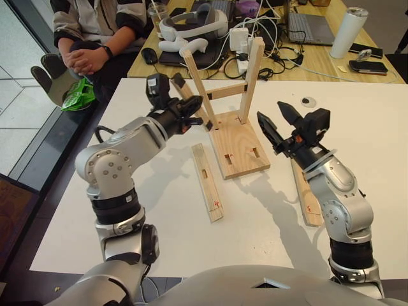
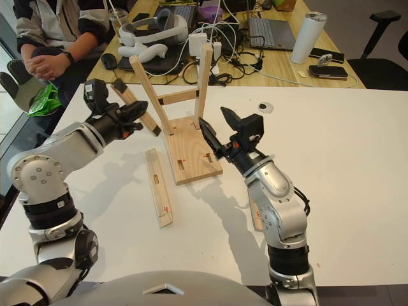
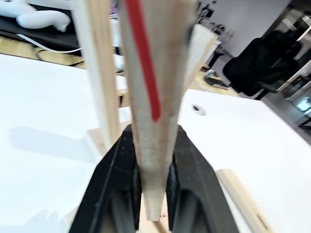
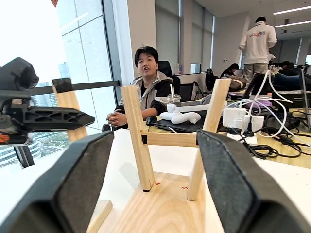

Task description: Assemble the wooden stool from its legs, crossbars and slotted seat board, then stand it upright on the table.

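The seat board (image 1: 241, 153) lies flat on the white table (image 1: 357, 121) with two legs (image 1: 199, 83) standing up out of it, joined by a crossbar (image 1: 226, 91). My left gripper (image 1: 190, 116) is shut on a wooden crossbar (image 3: 150, 121) marked with a red line, held slanted just left of the board, its lower end near the board's far left corner. My right gripper (image 1: 271, 113) hovers open at the board's right edge; its fingers (image 4: 77, 184) frame the standing legs. A slotted bar (image 1: 208, 183) lies left of the board. Another wooden piece (image 1: 307, 197) lies under my right forearm.
A wooden desk (image 1: 306, 54) behind the table holds a headset (image 1: 191, 29), laptop, cables, phones and a white tumbler (image 1: 349, 30). A person sits at the far left with hands clasped. A small round black object (image 1: 308, 101) lies on the table's far right.
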